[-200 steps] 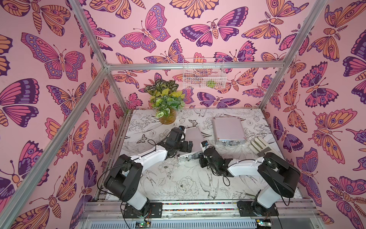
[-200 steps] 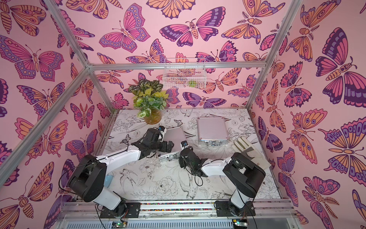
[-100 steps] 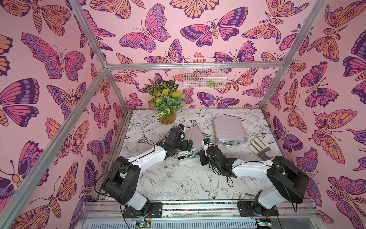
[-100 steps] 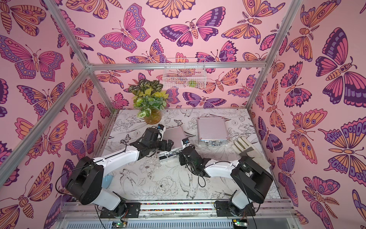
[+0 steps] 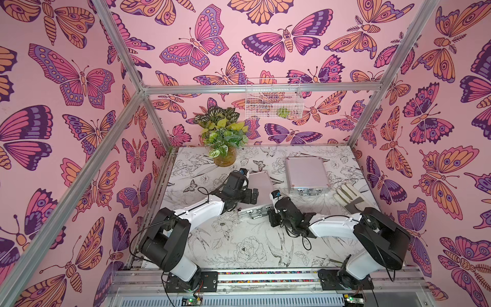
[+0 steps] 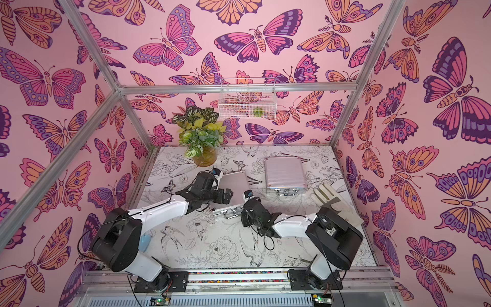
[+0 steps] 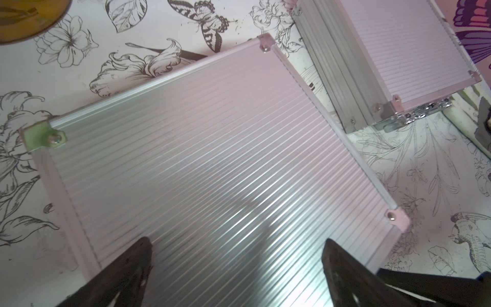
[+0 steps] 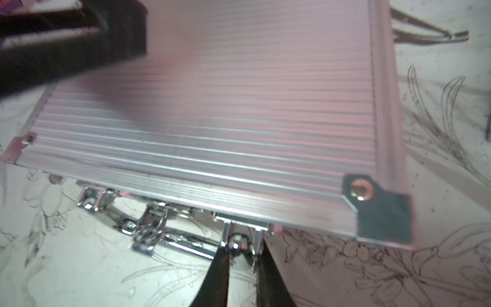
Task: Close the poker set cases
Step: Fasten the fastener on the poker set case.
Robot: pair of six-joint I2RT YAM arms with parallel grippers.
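Two silver ribbed poker set cases lie on the table. The near case [image 5: 261, 183] [image 6: 236, 180] sits mid-table with its lid [image 7: 212, 159] down. My left gripper [image 5: 252, 195] [image 7: 236, 255] is open, its fingers [image 7: 138, 255] spread over the lid near its left edge. At the case's front edge, my right gripper [image 5: 271, 212] [image 8: 243, 255] is shut on a chrome latch [image 8: 236, 243]. The handle [image 8: 170, 244] lies beside that latch. The far case [image 5: 305, 174] [image 6: 284, 172] [image 7: 398, 53] lies closed at the back right.
A potted plant [image 5: 223, 141] stands at the back left. A white wire basket [image 5: 273, 98] hangs on the back wall. A pale work glove [image 5: 348, 198] lies right of the far case. Butterfly-papered walls enclose three sides.
My left gripper has stayed still over the near case's lid. My right gripper stays at the front latch with its jaws slightly narrower.
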